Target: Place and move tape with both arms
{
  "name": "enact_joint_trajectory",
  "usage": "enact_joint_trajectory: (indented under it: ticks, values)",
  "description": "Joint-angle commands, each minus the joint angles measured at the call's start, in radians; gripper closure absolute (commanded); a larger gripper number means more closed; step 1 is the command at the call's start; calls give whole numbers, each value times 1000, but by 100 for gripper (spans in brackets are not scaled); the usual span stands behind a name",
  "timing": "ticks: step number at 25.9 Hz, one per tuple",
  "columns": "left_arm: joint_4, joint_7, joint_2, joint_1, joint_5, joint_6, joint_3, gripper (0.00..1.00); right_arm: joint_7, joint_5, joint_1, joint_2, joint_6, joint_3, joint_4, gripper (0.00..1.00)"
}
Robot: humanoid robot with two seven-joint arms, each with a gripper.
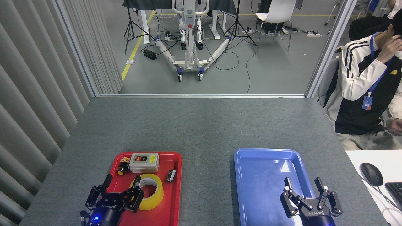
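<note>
The tape, a yellow translucent roll with a white core, lies flat in the red tray at the lower left. My left gripper is open just left of the roll, and its right finger reaches the roll's left rim. Nothing sits between its fingers. My right gripper stands open over the near part of the blue tray, holding nothing.
The red tray also holds a grey switch box, a small yellow and black push button and a small metal part. A seated person is at the right. A mouse and keyboard lie on a white desk.
</note>
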Motion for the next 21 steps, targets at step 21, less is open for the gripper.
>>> enact_joint_trajectory:
  ticks: [21]
  values:
    - [-20,-41,4,-2,7,-13,4,1,15,-2,1,-3,-1,-4,-3,0]
